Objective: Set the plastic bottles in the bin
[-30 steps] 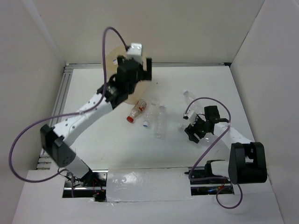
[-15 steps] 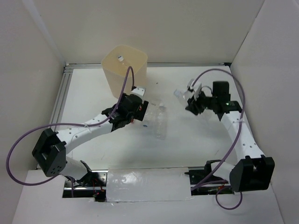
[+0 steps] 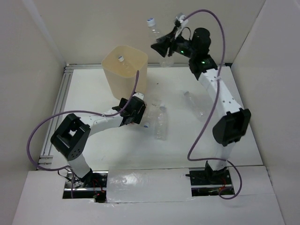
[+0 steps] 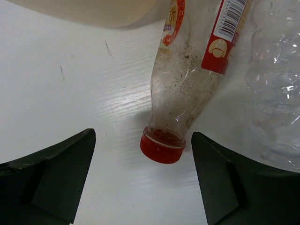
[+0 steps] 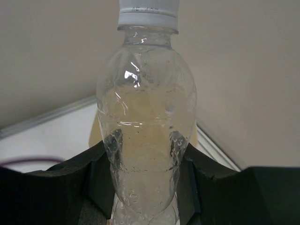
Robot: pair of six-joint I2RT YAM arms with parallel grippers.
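Observation:
My right gripper (image 3: 161,46) is raised high at the back, just right of the cream bin (image 3: 124,70), and is shut on a clear white-capped plastic bottle (image 3: 156,33) whose cap points up and left. In the right wrist view both pads press that bottle (image 5: 146,126) at its waist. A white-capped bottle (image 3: 120,59) lies inside the bin. My left gripper (image 4: 143,178) is open, low over the table, with the red cap of a labelled bottle (image 4: 187,89) between its fingers, untouched. In the top view the left gripper (image 3: 136,110) covers that bottle.
More clear bottles lie on the table: one upright-ribbed (image 3: 161,123) in the middle, one further right (image 3: 194,104), and one beside the red-capped bottle (image 4: 276,93). The bin wall (image 4: 93,11) stands close ahead of the left gripper. White walls enclose the table.
The right gripper closed on a bottle at the table's right and lifted it up and back beside the bin. The left arm came down from over the bin to the red-capped bottle.

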